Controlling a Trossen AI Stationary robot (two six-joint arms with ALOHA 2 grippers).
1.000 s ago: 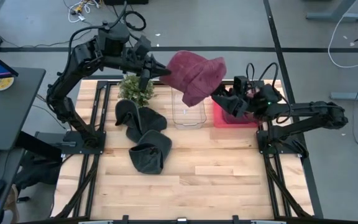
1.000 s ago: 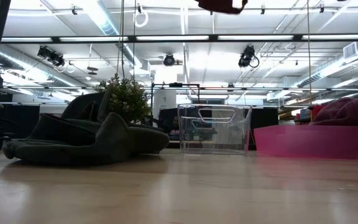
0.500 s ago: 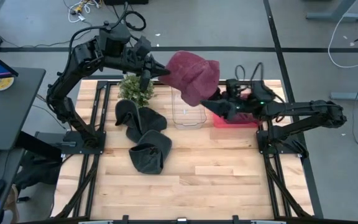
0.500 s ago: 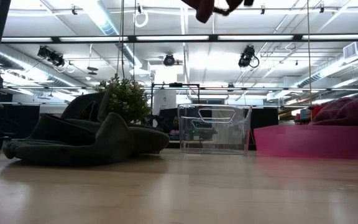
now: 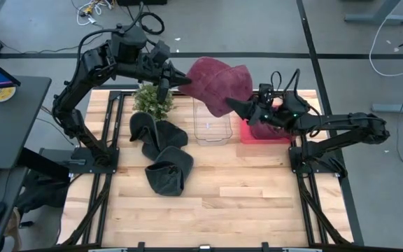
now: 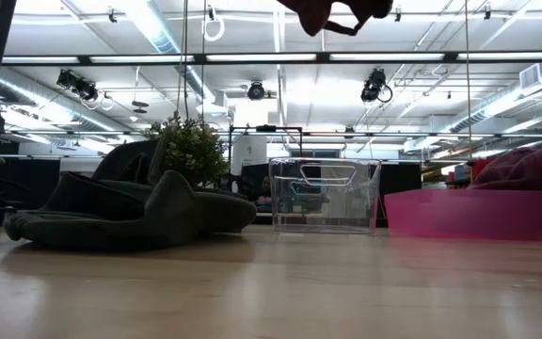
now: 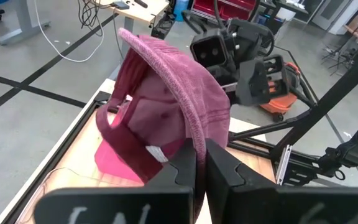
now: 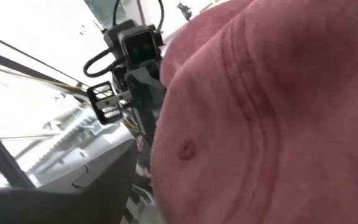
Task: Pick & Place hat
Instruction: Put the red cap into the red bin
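Observation:
A maroon corduroy hat point(image 5: 215, 82) hangs in the air over the table's far edge, above a clear bin point(image 5: 212, 129). My left gripper point(image 5: 179, 78) is at the hat's left side and is shut on it. In the left wrist view the hat point(image 7: 166, 93) shows its inside and a label, with my left gripper point(image 7: 199, 163) at its brim. My right gripper point(image 5: 235, 106) reaches in from the right, close against the hat's lower right side. In the right wrist view the hat's crown point(image 8: 278, 112) fills the right part of the picture. Only the hat's underside point(image 6: 332, 11) shows in the low view. My left gripper pinches the hat's brim edge point(image 7: 194, 134) between its two fingers, coming about level from the table's left. The hat is lifted clear of the table and stretches out ahead of the fingers, its opening turned sideways.
The clear bin point(image 6: 325, 195) stands near the far edge. To its right, a pink tray point(image 5: 264, 131) holds another maroon hat point(image 6: 525, 169). Dark green hats point(image 5: 161, 150) lie piled left of centre, in front of a small potted plant point(image 5: 152, 100). Bare wood fills the near half.
My right gripper has moved toward the table's left, from over the pink tray up to the hanging hat's lower right side. The hat's loose right part has shifted and changed shape, while the held brim has stayed where it was.

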